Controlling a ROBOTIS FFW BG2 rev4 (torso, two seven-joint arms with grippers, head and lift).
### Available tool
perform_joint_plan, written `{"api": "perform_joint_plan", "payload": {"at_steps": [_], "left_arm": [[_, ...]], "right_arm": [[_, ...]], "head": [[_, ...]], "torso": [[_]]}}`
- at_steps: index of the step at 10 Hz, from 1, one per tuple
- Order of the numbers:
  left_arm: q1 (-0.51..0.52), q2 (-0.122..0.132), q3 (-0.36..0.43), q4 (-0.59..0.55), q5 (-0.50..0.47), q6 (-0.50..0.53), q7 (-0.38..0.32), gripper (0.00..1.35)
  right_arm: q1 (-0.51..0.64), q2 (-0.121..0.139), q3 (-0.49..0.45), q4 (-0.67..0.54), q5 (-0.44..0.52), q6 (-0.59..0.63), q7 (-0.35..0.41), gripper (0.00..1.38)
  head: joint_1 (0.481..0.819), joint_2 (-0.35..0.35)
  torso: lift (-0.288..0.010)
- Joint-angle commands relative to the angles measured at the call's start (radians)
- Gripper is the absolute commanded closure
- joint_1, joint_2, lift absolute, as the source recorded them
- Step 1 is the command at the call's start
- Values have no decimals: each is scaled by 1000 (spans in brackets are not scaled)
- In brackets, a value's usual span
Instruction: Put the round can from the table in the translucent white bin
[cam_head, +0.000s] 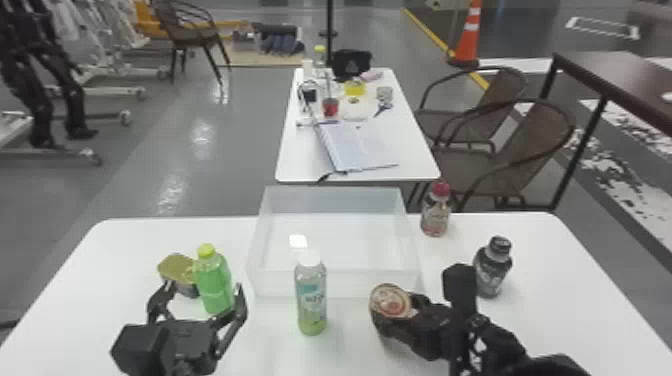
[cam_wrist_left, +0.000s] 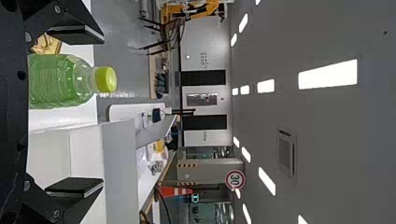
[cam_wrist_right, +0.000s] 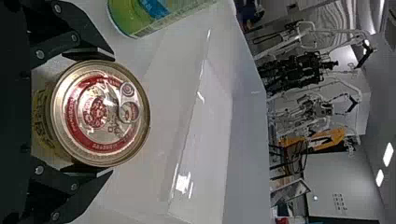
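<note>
My right pincer pinches the can by its sides, near the bin; my left pincer is spread. Likely stiff, slick, heavy if full: best held firmly mid-wall.

Round can: a short metal cylinder with a gold-toned, red-printed lid; the lid appears sealed, its ring pull lying flat near the rim. The can sits between the fingers of the right end effector, lid facing up, just beside the near right corner of the bin; contact between its base and the tabletop cannot be determined. Translucent white bin: rectangular, open-topped, straight-walled, resting upright at the middle of the tabletop's far edge.
</note>
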Motion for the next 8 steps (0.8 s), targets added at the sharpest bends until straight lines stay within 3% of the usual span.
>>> {"api": "perform_joint_plan", "payload": {"at_steps": [1,5,6,8], "left_arm": [[-1,-3,0,0,0,0,0,214],[2,-3,2,1,15,-1,2,214],[2,-3,2,5,20,0,2,214],[-3,-3,3,32,23,-23,6,214]], "right_arm": [[32,-10,-2,-107,-19,34,9,1079],[158,-8,-97,-416,-56,151,12,1079],[150,2,-106,-433,-67,159,4,1078],[70,-2,-97,-399,-93,183,0,1038]], "head": [[549,0],[549,0],[549,0],[549,0]], "torso": [[-100],[-100],[-100],[-100]]}}
